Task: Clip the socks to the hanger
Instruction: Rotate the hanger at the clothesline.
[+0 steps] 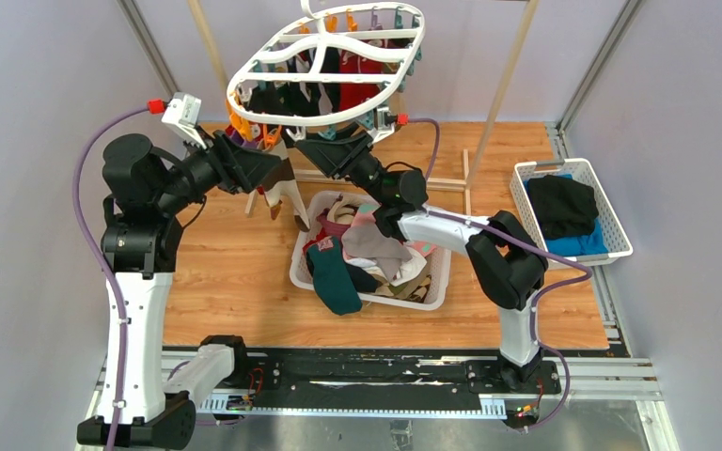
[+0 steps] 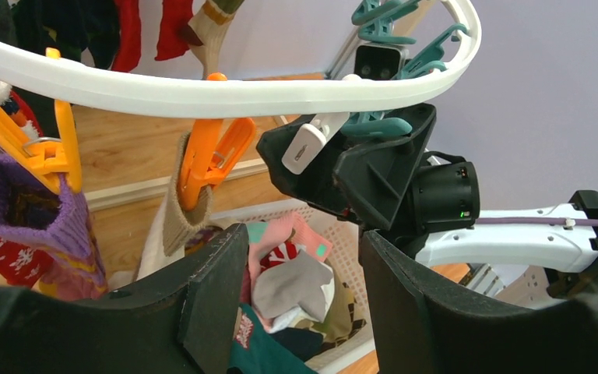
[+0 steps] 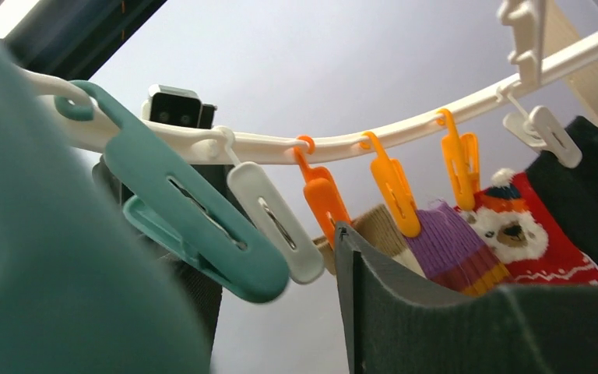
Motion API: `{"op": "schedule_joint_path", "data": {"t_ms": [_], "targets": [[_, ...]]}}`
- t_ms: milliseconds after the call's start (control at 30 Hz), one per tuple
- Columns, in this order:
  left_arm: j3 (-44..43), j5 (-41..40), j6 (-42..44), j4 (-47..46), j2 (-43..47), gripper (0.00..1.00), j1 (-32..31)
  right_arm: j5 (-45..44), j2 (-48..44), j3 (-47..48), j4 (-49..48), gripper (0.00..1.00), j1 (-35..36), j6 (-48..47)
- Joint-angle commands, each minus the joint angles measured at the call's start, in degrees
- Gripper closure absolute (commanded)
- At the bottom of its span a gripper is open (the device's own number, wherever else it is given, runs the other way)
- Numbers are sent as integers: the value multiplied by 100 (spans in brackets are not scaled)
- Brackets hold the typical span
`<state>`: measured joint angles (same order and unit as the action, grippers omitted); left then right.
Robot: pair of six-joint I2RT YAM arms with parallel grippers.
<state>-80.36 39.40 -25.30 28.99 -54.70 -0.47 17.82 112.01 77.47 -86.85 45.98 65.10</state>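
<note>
The white oval hanger [image 1: 320,118] hangs at the back, its rim [image 2: 202,97] lined with clothespins. An orange pin [image 2: 202,167] holds a beige sock [image 1: 287,193] by the cuff, and a purple sock [image 2: 39,226] hangs to its left. My left gripper [image 1: 277,174] stands open and empty just under the rim, beside the beige sock. My right gripper [image 1: 324,150] is open at the rim. A teal pin [image 3: 187,218] dangles between its jaws, clear of the right finger [image 3: 405,312], with a white pin [image 3: 272,226] beside it. More socks [image 1: 371,240] fill the basket [image 1: 440,272] below.
A teal sock [image 1: 337,277] drapes over the basket's near rim. A second white basket [image 1: 620,225] at the right holds black and blue clothes. Wooden poles [image 1: 503,89] stand behind the hanger. Dark and red socks [image 1: 357,75] hang at its far side.
</note>
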Motion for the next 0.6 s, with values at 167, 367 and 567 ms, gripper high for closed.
{"op": "schedule_joint_path", "data": {"t_ms": [167, 367, 567], "targets": [[-240, 96, -49, 84, -35, 40, 3, 405, 36, 246, -458, 57, -61, 57], [-266, 86, -93, 82, -49, 40, 3, 164, -260, -280, -461, 72, -37, -272], [-279, 78, -157, 71, -76, 40, 3, -219, -657, -735, -424, 91, 55, -816]]}}
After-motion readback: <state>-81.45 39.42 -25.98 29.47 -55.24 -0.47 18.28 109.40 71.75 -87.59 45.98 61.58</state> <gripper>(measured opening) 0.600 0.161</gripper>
